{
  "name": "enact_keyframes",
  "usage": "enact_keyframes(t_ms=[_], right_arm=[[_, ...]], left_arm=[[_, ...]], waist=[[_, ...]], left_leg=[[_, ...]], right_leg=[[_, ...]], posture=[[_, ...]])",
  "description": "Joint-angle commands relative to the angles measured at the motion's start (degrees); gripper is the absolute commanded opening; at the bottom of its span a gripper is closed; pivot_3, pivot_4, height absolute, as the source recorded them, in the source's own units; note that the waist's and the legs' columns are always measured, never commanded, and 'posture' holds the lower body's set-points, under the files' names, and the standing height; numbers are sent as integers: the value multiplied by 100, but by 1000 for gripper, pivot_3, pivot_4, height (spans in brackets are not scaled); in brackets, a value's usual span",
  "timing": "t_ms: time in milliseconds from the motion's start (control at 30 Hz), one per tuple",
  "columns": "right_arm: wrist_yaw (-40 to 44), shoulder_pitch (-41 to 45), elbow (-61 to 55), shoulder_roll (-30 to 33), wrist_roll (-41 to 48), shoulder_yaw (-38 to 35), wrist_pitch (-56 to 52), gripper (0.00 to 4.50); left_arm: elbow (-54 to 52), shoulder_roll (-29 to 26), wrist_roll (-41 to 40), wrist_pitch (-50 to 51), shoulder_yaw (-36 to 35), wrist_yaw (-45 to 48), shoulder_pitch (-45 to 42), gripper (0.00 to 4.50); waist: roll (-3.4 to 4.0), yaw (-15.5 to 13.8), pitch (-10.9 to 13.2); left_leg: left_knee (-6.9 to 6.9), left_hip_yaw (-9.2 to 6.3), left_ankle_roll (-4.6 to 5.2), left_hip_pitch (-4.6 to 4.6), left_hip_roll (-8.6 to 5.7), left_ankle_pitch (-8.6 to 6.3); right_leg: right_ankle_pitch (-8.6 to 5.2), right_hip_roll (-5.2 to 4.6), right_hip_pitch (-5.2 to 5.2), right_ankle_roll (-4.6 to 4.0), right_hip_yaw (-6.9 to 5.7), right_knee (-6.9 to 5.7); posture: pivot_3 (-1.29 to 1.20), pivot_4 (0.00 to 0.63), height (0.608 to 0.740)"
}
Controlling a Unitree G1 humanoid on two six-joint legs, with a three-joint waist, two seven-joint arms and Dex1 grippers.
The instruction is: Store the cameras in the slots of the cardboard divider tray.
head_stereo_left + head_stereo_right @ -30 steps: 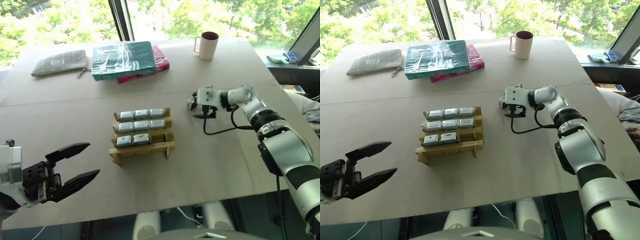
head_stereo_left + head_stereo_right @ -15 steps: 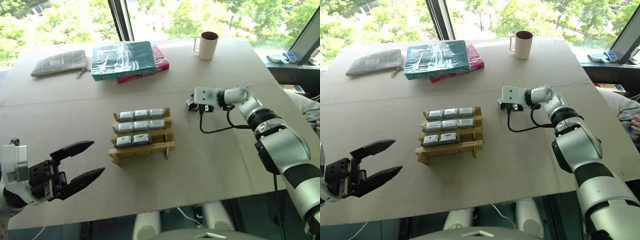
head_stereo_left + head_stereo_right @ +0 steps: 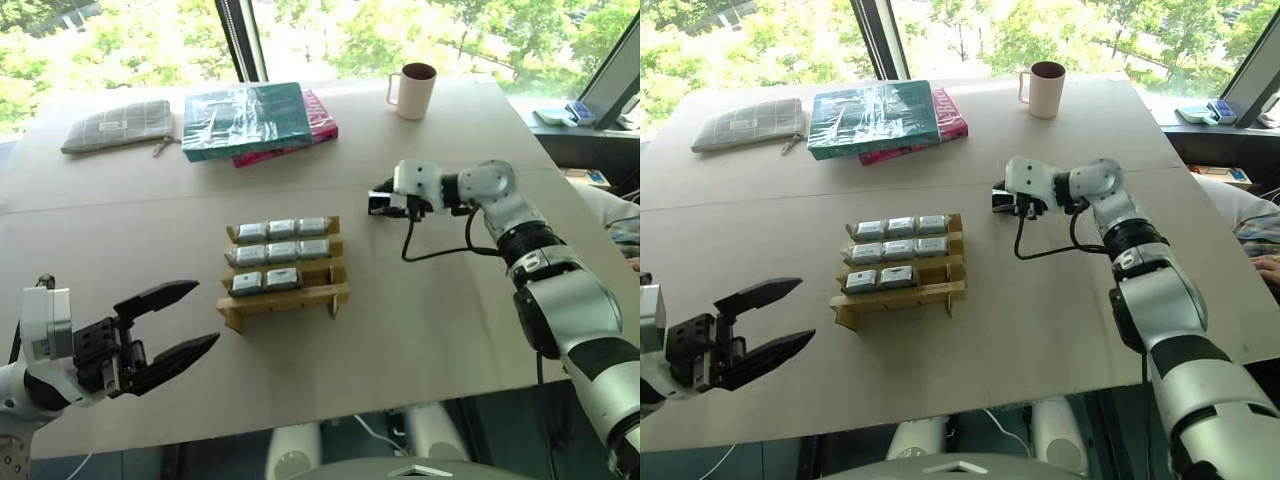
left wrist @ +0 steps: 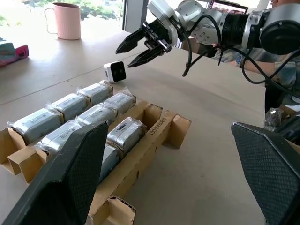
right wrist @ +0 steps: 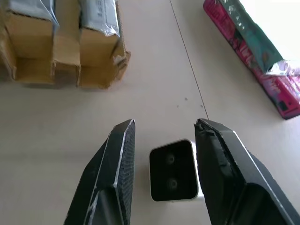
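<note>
A broad beige table [image 3: 120, 220], crossed by a faint seam, is seen carrying every item; a tan cardboard divider tray [image 3: 285, 297] is set near its middle; a small white boxy camera with a dark face [image 4: 115, 71] is seen on the bare surface to the tray's right; a grey checked fabric pouch [image 3: 117, 124], a teal plastic-wrapped flat packet [image 3: 247, 118] stacked on a pink flat packet [image 3: 322, 120], and a cream mug with a dark interior [image 3: 414, 91] are ranged along the far edge.
</note>
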State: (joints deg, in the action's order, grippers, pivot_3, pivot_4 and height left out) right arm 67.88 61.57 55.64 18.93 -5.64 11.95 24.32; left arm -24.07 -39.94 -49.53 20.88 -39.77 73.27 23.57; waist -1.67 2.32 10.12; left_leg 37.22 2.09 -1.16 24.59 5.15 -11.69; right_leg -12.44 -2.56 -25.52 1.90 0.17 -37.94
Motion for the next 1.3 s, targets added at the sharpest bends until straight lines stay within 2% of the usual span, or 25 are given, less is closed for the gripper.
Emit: enact_keyframes(t_ms=[33,67,133,167,267,300,633,767,1133,1233,1267,1300], right_arm=[[-241,-62,-297,89,-23,-30,-367,1966],[-244,-22,-250,60,52,-93,-634,1966],[-270,51,-193,39,124,-162,-883,2477],[-453,92,-137,29,107,-197,-908,2809],[-1074,225,125,-41,67,-310,-1015,4260],[-1152,231,195,-57,45,-303,-1020,4470],[-2120,549,1216,-537,-45,-345,-1233,4470],[-2756,796,1676,-782,72,-603,-1630,4470],[-2873,760,1970,-1034,-26,-787,-1773,4470],[-2919,769,1986,-1037,-27,-820,-1797,3601],[-2903,765,1984,-1035,-32,-817,-1792,3003],[-2872,754,1978,-1027,-58,-800,-1767,2758]], left_arm=[[136,-155,37,-72,129,14,-219,4388],[175,-178,52,-74,169,24,-273,4388],[220,-197,65,-80,204,28,-328,4388],[229,-199,67,-79,213,29,-339,4388],[200,-185,69,-63,229,18,-331,4388],[182,-179,65,-56,226,11,-317,4388],[-55,-69,-3,-60,154,-104,-35,4388],[-166,-38,-69,-39,95,-173,97,4388],[-416,66,-172,-100,-88,-299,510,4388],[-581,4,-271,12,-140,-480,487,4388],[-637,-28,-316,63,-154,-554,467,4388],[-674,-60,-351,107,-167,-616,444,4388]], waist=[[0,-9,0],[0,-7,0],[-1,1,-1],[-1,3,0],[0,13,0],[0,14,0],[0,16,0],[0,16,0],[0,13,0],[0,17,0],[-1,17,0],[-1,17,0]], left_leg=[[0,0,0,0,0,0],[2,0,0,-1,0,0],[3,2,0,-2,0,0],[3,2,0,-2,0,0],[0,6,0,3,0,0],[-3,8,0,5,0,0],[-8,14,0,3,0,0],[-8,14,0,3,0,0],[-9,14,0,5,0,0],[-8,14,0,4,0,0],[-9,14,0,4,0,0],[-9,14,0,4,1,0]], right_leg=[[0,0,1,0,0,0],[0,0,0,0,0,-1],[0,0,0,0,1,-2],[0,0,0,0,1,-2],[0,0,-8,0,4,-1],[0,0,-12,0,6,-1],[0,1,-13,-1,13,1],[0,1,-14,-1,13,0],[0,0,-15,-1,13,4],[0,0,-14,-1,13,3],[0,0,-14,-1,13,3],[0,0,-14,-1,13,3]], posture=[[0,150,740],[0,150,740],[0,150,740],[0,150,740],[0,150,740],[0,150,740],[0,150,740],[0,150,740],[0,150,740],[0,150,740],[0,150,740],[0,150,740]])
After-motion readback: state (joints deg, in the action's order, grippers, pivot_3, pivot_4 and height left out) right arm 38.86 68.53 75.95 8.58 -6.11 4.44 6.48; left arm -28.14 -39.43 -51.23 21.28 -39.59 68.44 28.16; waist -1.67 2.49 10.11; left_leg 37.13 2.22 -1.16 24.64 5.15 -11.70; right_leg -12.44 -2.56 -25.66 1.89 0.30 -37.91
